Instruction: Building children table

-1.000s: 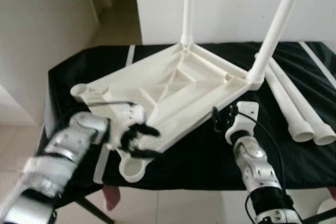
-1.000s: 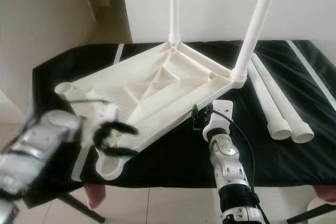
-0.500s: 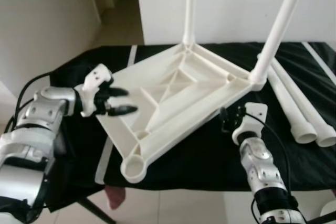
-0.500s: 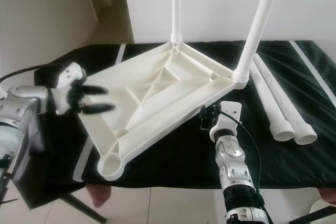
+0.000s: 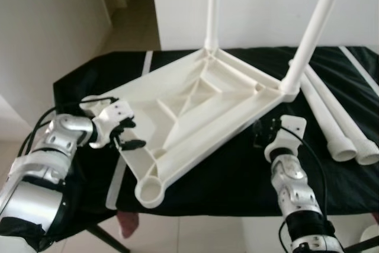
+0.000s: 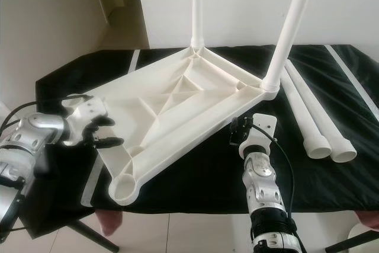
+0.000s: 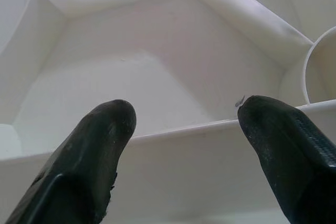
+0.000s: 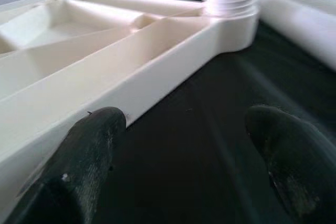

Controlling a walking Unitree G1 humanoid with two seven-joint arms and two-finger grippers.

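- White plastic tabletop (image 5: pixel 195 111) lies upside down on a desk (image 5: pixel 237 170) covered in black cloth, ribbed underside facing up, one corner reaching toward the robot
- Two white legs already stand in its sockets: the far leg (image 5: pixel 212 4) at the far corner and the right leg (image 5: pixel 314 28) at the right-hand corner, both rising out of the top of the picture
- Near corner socket (image 5: pixel 151 191) is a bare open ring close to the desk's front edge; the left corner socket (image 6: pixel 72 100) sits just behind the left claw
- Two loose legs (image 5: pixel 337 128) lie side by side on the cloth to the right of the tabletop, their open ends toward the robot
- Left claw (image 5: pixel 127 135) is at the tabletop's left edge, fingers (image 7: pixel 94 145) spread apart with the rim wall running between them; the wrist view looks over that wall into a ribbed compartment, and it grips nothing
- Right claw (image 5: pixel 263 131) hovers low over the black cloth just in front of the tabletop's right edge, near the right leg's socket (image 8: pixel 228 3), fingers (image 8: pixel 89 150) wide apart and holding nothing
- Pale strip (image 5: pixel 115 176) lies on the cloth under the tabletop's left side
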